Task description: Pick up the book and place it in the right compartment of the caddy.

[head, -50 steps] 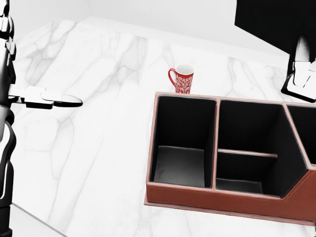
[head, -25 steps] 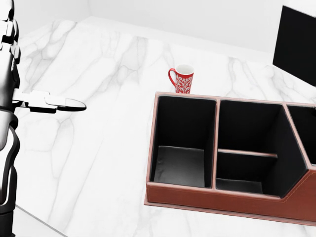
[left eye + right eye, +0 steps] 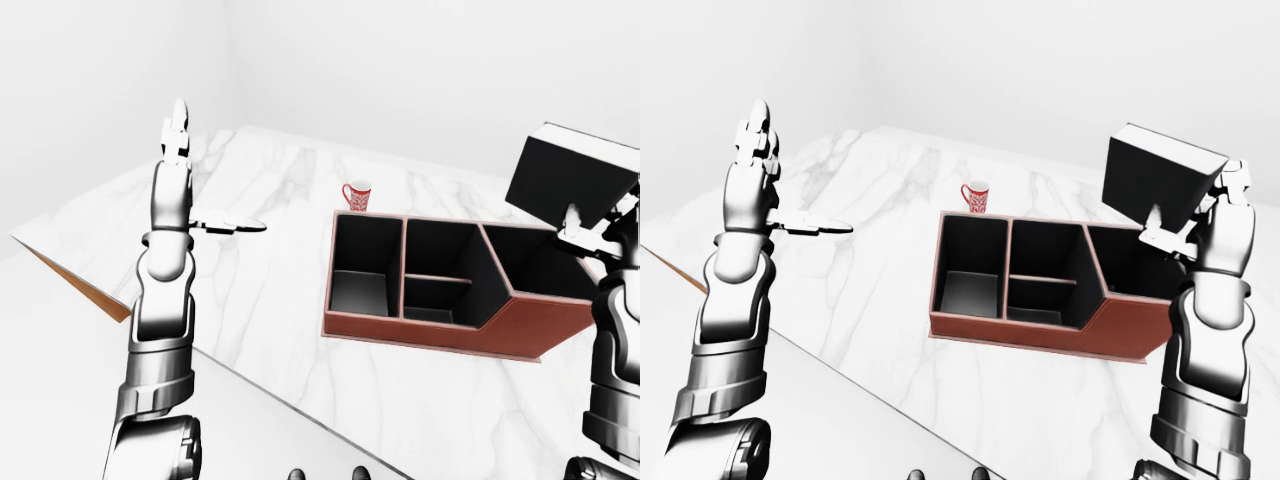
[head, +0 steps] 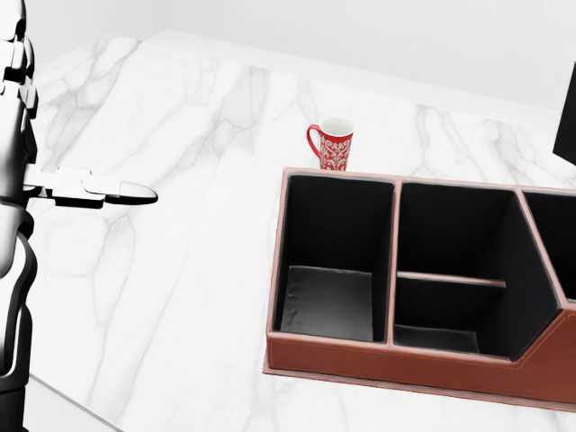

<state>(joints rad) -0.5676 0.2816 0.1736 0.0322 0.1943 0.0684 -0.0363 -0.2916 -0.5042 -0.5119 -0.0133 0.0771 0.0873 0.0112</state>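
1. A white-walled room holds a white marble counter [image 3: 270, 210]; on it stands the brown caddy [image 3: 440, 335], the landmark for everything else.
2. Left-eye view: the book [image 3: 570, 185], a dark slab, hangs tilted above the caddy's right compartment, gripped from below by the right hand [image 3: 600, 235]. The left hand [image 3: 185, 190] is raised well to the caddy's left, fingers spread and holding nothing. A red mug [image 3: 357, 196] stands just beyond the caddy's far left corner.
3. Head view: only a sliver of the book [image 4: 568, 117] shows at the right edge, above the caddy's right end. A second ago it filled that corner with the hand under it, half a second ago less of it showed, so it has slid rightward out of this view. The caddy and mug have not shifted.
4. Right-eye view: the right hand's fingers [image 3: 1175, 225] clasp the book's lower edge, directly over the right compartment.
5. Judgement: carrying is nearly done; lowering and letting go remain.
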